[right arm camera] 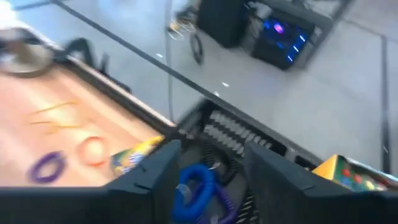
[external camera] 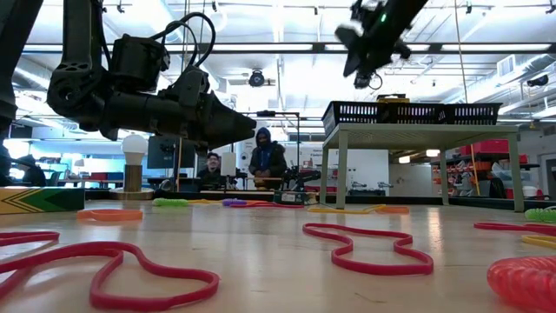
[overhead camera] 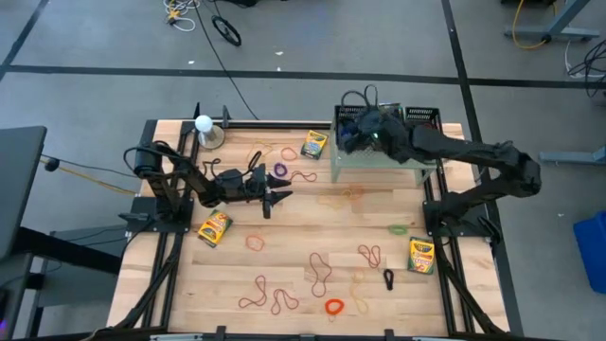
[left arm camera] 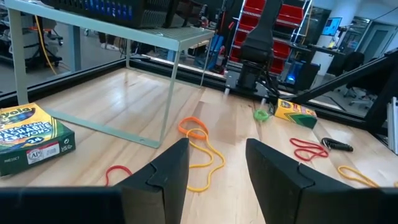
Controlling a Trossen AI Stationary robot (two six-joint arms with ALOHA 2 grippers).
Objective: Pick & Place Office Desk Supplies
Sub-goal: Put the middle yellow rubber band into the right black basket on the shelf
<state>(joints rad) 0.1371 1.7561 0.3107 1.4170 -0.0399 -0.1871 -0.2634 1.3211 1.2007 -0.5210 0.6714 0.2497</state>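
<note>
Right end effector up over the black basket on the pale green stand at the far right corner of the counter, fingers spread and empty, a blue coil lying in the basket directly under them, with a crayon box in the next basket; probably a drop-off spot, hence the raised position. Left end effector held low above the counter's left-middle area, fingers parted with nothing between them, aimed toward an orange and a yellow rubber band near the stand's leg, likely lining up the next pick. Supplies strewn across the pale wood: red bands along the near edge, a purple ring and another crayon box toward the far edge, one crayon box at the left side, one at the right edge, a black clip beside it. White ball on its base at the far left corner. Beyond the counter, a grey floor with cables, a bright workshop with red shelving, and people seated at desks.
</note>
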